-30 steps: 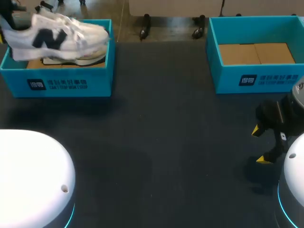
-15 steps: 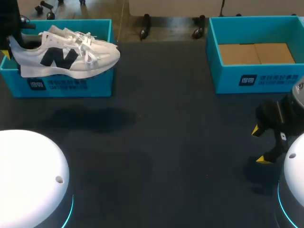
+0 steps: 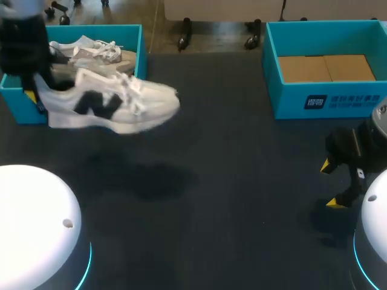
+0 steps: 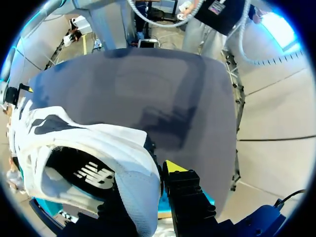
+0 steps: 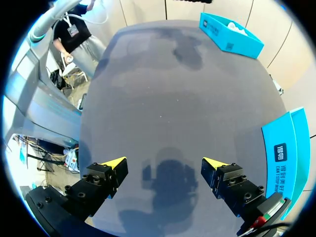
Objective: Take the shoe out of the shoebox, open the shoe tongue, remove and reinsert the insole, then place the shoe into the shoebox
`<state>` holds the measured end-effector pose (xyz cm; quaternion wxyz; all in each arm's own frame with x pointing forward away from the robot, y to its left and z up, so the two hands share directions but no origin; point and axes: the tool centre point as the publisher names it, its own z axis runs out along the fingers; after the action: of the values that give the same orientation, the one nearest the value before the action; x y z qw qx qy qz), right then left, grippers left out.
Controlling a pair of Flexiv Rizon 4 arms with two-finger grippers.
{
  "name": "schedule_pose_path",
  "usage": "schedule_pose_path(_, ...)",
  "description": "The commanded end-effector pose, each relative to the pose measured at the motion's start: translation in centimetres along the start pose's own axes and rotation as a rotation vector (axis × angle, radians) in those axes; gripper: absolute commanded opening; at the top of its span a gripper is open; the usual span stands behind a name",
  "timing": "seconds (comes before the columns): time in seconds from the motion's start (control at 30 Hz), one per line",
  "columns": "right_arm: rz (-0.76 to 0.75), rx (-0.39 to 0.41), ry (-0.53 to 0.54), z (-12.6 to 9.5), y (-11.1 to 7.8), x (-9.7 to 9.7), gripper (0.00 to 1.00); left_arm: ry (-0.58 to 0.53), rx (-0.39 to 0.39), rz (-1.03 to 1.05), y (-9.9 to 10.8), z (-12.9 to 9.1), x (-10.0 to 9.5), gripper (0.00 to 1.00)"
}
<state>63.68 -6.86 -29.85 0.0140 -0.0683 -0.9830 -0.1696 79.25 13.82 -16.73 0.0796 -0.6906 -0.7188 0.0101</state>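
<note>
Shoe (image 3: 112, 109), heel pinched in left end effector (image 4: 152, 180), right end effector (image 5: 164, 163) spread wide

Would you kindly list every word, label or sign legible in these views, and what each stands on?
On the right shoebox, front wall: a white sign and lines of print, too small to read.
On the held shoe, side: one large dark maker's emblem, no words.
On its insole: a white logo, too distorted to read.
On the left shoebox: print hidden behind the shoe.
No numbers legible.
</note>
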Motion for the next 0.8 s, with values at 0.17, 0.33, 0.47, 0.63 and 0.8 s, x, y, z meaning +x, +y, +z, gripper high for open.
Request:
schedule_pose_path(0.17,-0.001,0.002,-0.001,0.1,0.0,0.1,1.0,0.036,-0.1,-0.024,-4.3,4.0,-5.1,0.0)
schedule_pose_path(0.33,-0.001,0.002,-0.001,0.1,0.0,0.1,1.0,0.033,-0.084,-0.008,-5.3,6.3,-7.8,0.0)
schedule_pose_path(0.47,-0.001,0.002,-0.001,0.1,0.0,0.1,1.0,0.039,-0.082,-0.032,-5.4,7.7,-9.6,0.0)
schedule_pose_path(0.63,-0.001,0.002,-0.001,0.1,0.0,0.1,1.0,0.033,-0.038,-0.011,-5.4,9.2,-11.6,0.0)
schedule_pose_path(0.8,-0.001,0.002,-0.001,0.1,0.0,0.1,1.0,0.047,-0.004,0.017,-5.9,10.2,-13.0,0.0)
